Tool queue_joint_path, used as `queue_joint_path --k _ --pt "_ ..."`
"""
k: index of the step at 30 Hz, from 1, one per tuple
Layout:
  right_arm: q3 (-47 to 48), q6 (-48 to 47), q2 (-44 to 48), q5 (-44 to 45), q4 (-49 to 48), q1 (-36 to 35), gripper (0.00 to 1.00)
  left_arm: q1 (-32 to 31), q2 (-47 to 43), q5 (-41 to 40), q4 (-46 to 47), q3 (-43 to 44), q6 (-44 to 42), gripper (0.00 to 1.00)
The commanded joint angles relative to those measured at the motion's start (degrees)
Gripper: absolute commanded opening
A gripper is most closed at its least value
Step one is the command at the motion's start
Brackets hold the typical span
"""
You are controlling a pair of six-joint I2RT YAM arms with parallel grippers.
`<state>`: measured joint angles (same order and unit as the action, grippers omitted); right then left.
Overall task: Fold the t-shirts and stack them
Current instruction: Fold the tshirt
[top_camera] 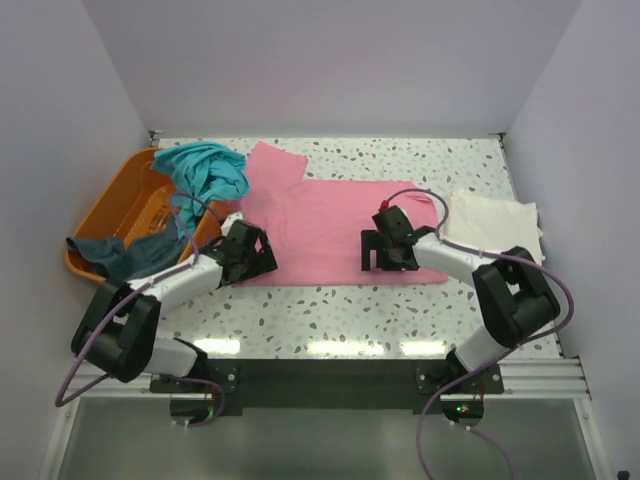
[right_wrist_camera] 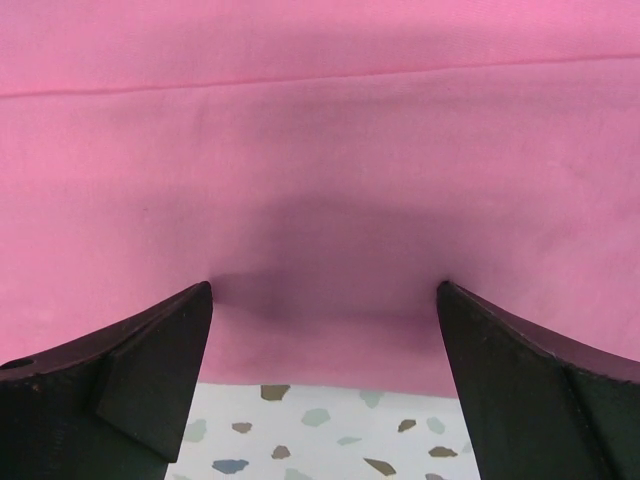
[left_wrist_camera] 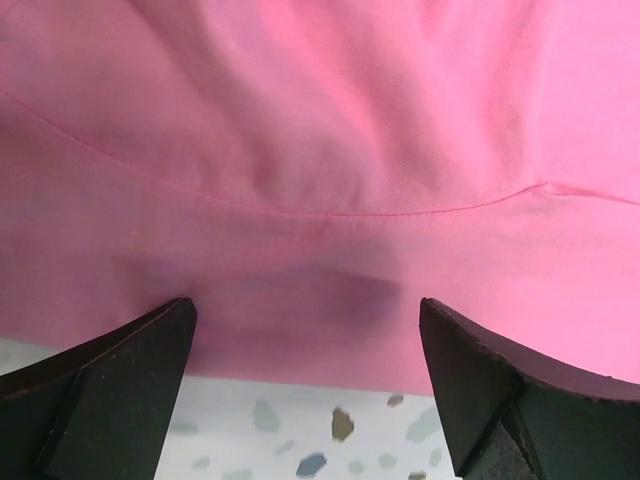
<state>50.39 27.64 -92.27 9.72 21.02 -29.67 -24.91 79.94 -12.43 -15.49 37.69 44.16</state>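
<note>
The pink t-shirt (top_camera: 330, 225) lies spread flat on the table's middle. My left gripper (top_camera: 262, 258) is open, its fingertips (left_wrist_camera: 150, 340) resting on the shirt's near left edge (left_wrist_camera: 300, 250). My right gripper (top_camera: 385, 258) is open over the shirt's near right edge (right_wrist_camera: 320, 200), fingertips (right_wrist_camera: 480, 330) touching the cloth. A folded cream-white t-shirt (top_camera: 495, 225) lies at the right. The teal t-shirt (top_camera: 205, 170) hangs over the basket's rim. The dark slate-blue t-shirt (top_camera: 115, 255) lies in the basket's near corner.
The orange plastic basket (top_camera: 110, 215) stands at the left, close behind my left arm. White walls close in the table on three sides. Speckled tabletop (top_camera: 340, 310) shows between the pink shirt and the arm bases.
</note>
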Motion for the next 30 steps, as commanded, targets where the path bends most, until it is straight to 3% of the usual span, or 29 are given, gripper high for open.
queue_joint_path --k 1,14,21,30 --pt "-5.47 2.15 2.00 0.74 6.13 0.32 0.99 -5.04 -2.42 -2.87 -14.63 -4.12 8.03 1.00" --pt "-15.85 15.07 17.20 -1.27 16.60 0.23 0.99 -16.31 -20.35 4.25 -23.62 -14.84 24.30 1.00" --pt "-18.49 18.50 26.26 -1.19 21.43 0.23 0.99 -17.81 -22.28 2.76 -29.85 -13.35 27.99 1.00" --pt "-11.47 12.10 30.56 -1.54 24.42 0.23 0.99 -18.86 -25.98 -4.27 -38.30 -2.03 29.23 1.00"
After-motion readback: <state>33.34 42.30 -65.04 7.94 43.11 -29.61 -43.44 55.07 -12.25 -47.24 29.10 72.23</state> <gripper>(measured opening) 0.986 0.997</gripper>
